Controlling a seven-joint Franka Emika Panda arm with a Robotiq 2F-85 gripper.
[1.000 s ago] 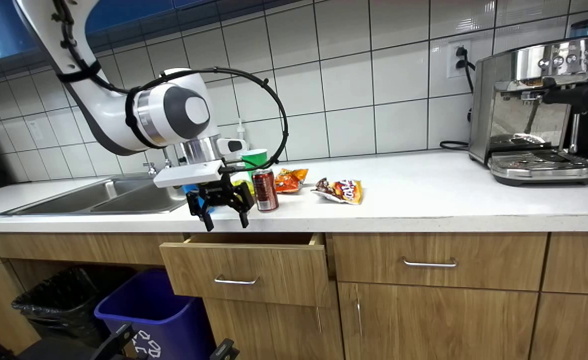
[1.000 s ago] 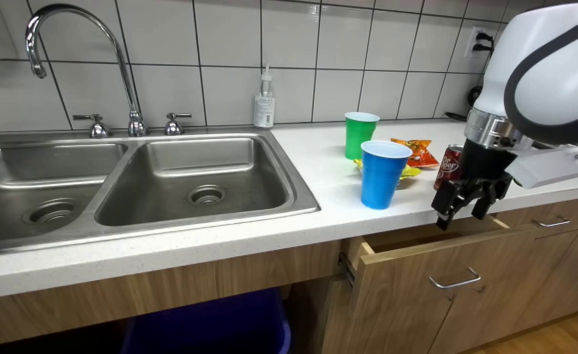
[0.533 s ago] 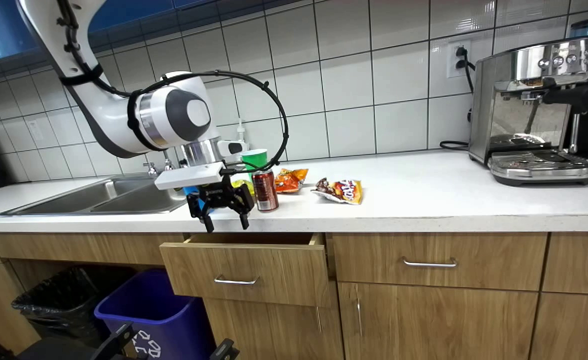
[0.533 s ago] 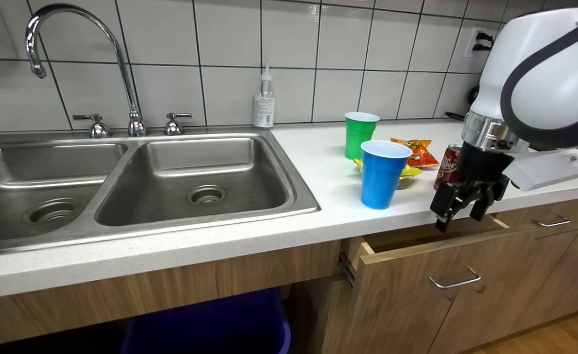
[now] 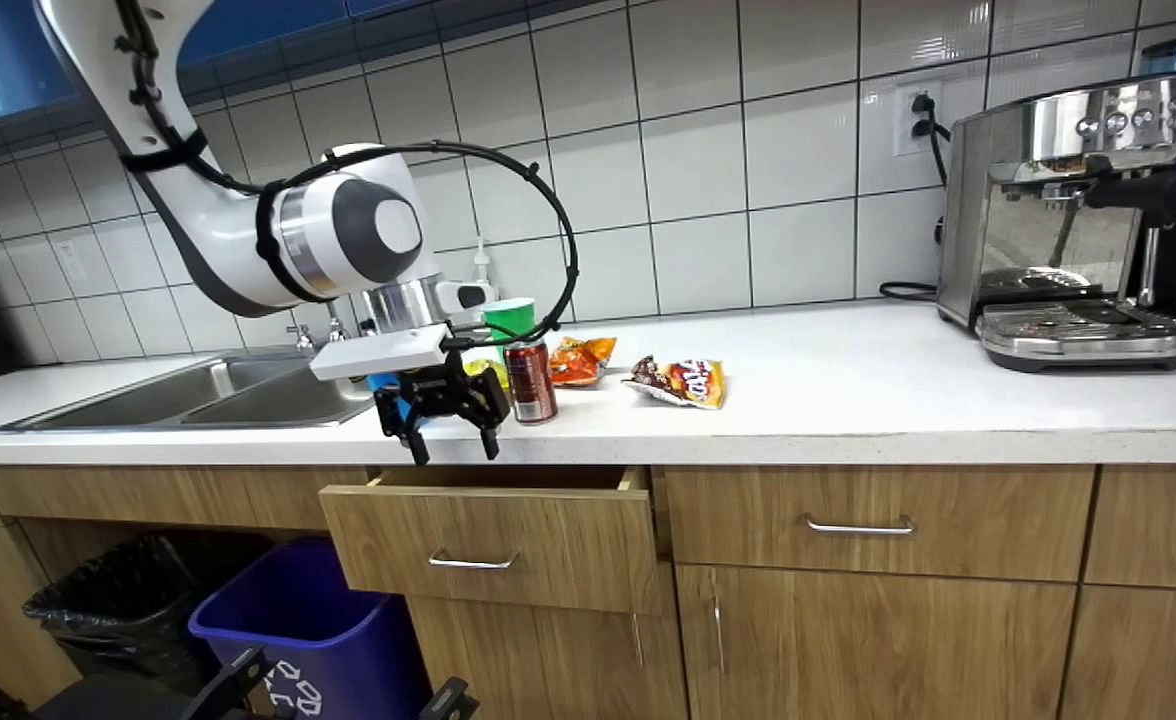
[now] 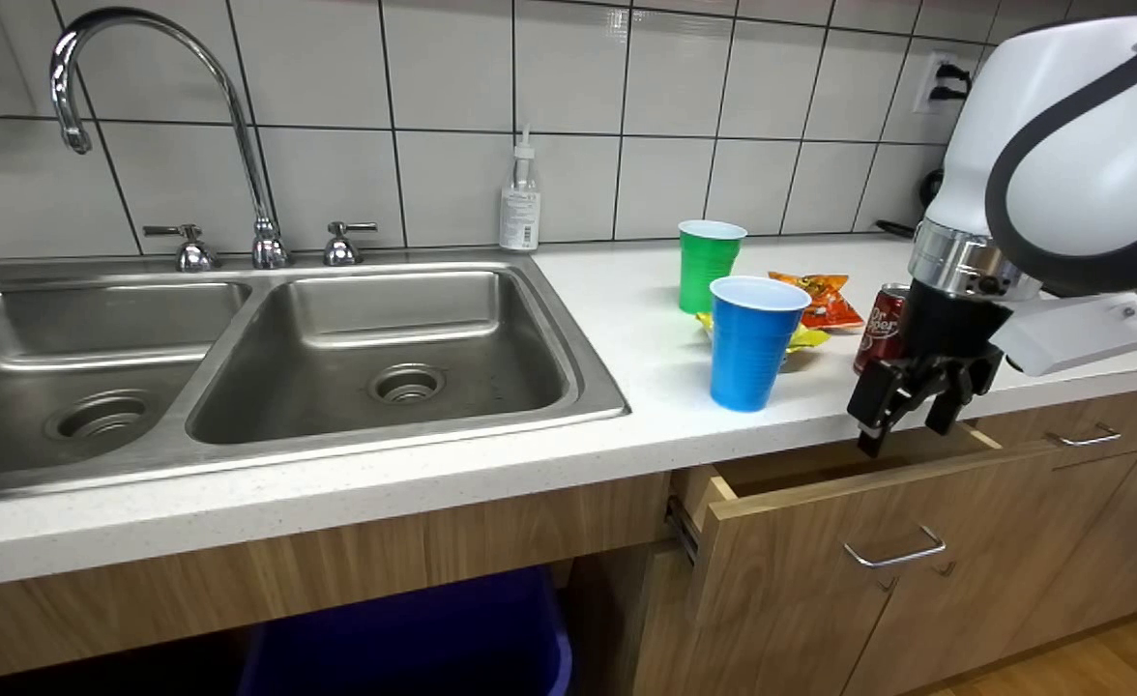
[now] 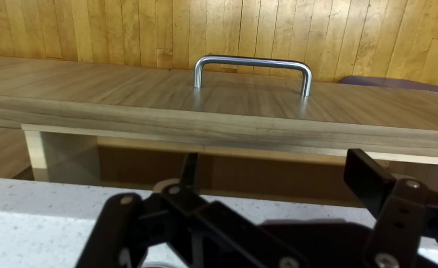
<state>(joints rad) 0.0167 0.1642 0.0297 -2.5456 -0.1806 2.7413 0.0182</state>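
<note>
A wood-grain drawer [image 5: 508, 528] with a silver handle [image 7: 250, 61] stands partly open beneath the countertop [image 5: 828, 390].

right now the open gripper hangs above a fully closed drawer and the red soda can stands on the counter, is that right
Not quite: the drawer is pulled out, with its inside showing, in both exterior views and the wrist view. The rest holds: the gripper hangs open above it, and the red soda can stands on the counter.

Both exterior views face counter [image 5: 848, 380] from its front, mid-distance, sharing sink [image 6: 336, 396], pulled-out drawer [image 5: 548, 540]; wrist view, close above drawer, looks down past my gripper [image 7: 273, 160].
</note>
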